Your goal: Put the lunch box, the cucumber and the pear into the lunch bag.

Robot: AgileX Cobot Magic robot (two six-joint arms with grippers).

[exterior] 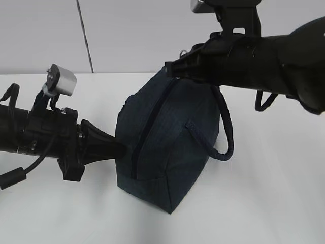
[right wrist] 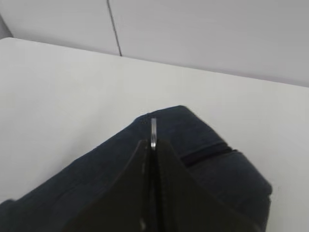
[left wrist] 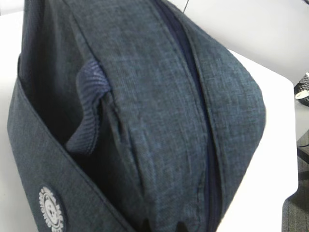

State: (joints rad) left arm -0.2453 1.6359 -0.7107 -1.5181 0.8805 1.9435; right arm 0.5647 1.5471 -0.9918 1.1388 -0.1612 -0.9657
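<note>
stands on the white table point(exterior: 264, 203): boxy dark navy fabric lunch bag point(exterior: 172, 137), zipper closed along its length. no lunch box, cucumber or pear in sight, perhaps packed already. right gripper point(right wrist: 153, 147) pinched on the metal ring pull point(right wrist: 153, 129); left gripper point(exterior: 119, 149) nipping the bag's end.

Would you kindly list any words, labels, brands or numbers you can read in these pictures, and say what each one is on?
No text can be read in any view.
Round white emblem on the side of the lunch bag: a printed badge with a ring of marks round its edge, too small and blurred to read.
Nothing legible on the zipper's metal ring pull or on the table.
</note>
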